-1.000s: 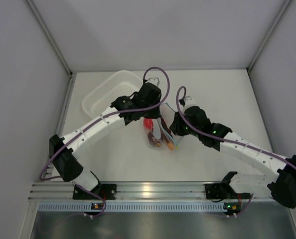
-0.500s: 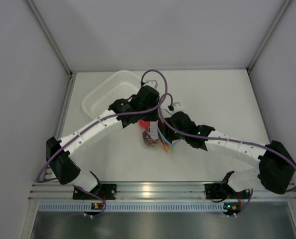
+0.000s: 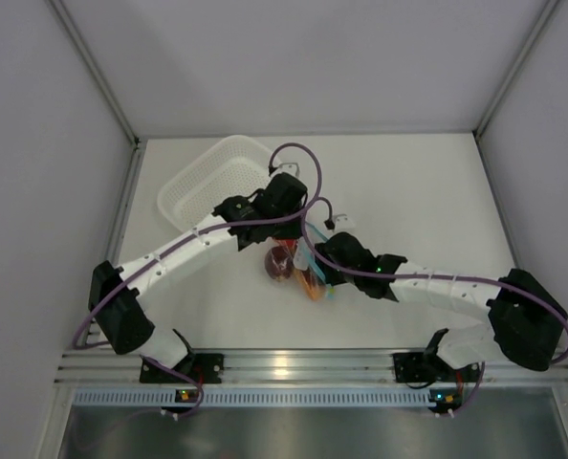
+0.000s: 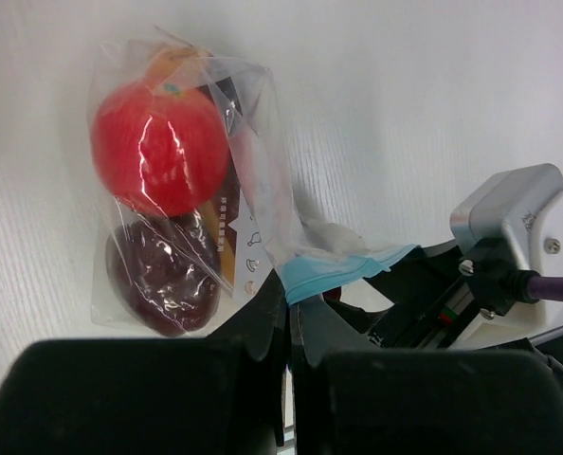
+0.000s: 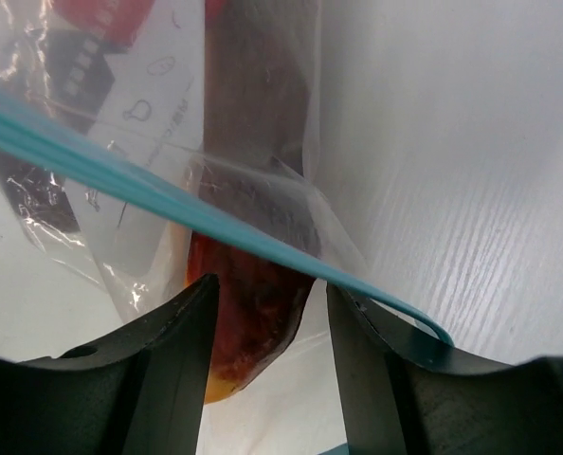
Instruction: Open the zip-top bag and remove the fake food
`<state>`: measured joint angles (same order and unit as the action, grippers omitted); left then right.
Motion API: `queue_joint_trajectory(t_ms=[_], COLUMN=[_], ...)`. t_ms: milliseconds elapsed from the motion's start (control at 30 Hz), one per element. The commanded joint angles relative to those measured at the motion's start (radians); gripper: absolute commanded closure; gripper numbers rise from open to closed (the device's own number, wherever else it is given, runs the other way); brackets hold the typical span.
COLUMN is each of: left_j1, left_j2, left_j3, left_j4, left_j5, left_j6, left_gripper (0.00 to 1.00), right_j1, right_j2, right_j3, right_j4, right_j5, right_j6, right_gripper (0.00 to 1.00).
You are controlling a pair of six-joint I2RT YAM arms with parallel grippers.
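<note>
Left wrist view: my left gripper [image 4: 288, 305] is pinched tight on the edge of the clear, crinkly zip-top bag [image 4: 253, 223], right at its light blue zip strip [image 4: 343, 270]. The bag hangs from that gripper over the white table [image 3: 418, 182], off the near right corner of the white perforated plastic basket [image 3: 200, 186] and apart from it.

Inside the bag are the red tomato-like ball [image 4: 158, 147], the dark brown doughnut-like ring [image 4: 163, 270] and the orange crescent slice [image 5: 244, 322]. I judge the seal not yet parted.

My right gripper [image 5: 270, 303], on the side of the bag away from the basket, has its jaws about half open, astride the film just under the strip.

The risks, as I read them:
- If those jaws close on both layers, or on the orange slice behind the film, pulling would drag the whole bag instead of splitting the zip.
- The slick plastic could slide out of my left pinch.
- The toys' weight could twist the mouth.
</note>
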<state>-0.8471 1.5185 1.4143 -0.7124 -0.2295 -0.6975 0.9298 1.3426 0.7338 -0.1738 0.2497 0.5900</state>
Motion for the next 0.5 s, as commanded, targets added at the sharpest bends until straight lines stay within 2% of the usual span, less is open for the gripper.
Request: queue_joint_trajectory(t_ms=[0, 133, 267, 367, 467], left_j1=[0.002, 0.002, 0.002, 0.002, -0.001], left_j2=[-0.035, -0.053, -0.103, -0.129, -0.147], left_j3=[-0.018, -0.037, -0.061, -0.087, -0.121], left_j4=[0.079, 0.103, 0.136, 0.165, 0.186], left_j5=[-0.047, -0.056, -0.091, -0.105, -0.119], left_j6=[-0.030, -0.046, -0.069, -0.086, -0.108], left_gripper=[1.00, 1.00, 1.00, 1.00, 1.00], right_j1=[0.015, 0.012, 0.000, -0.002, 0.000], right_j2=[-0.039, -0.020, 0.013, 0.042, 0.096], right_j3=[-0.031, -0.043, -0.065, -0.093, -0.094], right_j4=[0.042, 0.054, 0.132, 0.210, 0.276], right_j5=[0.054, 0.042, -0.073, -0.153, -0.205], right_j6=[0.057, 0.082, 0.128, 0.166, 0.186], right_gripper=[0.49, 0.44, 0.41, 0.44, 0.53])
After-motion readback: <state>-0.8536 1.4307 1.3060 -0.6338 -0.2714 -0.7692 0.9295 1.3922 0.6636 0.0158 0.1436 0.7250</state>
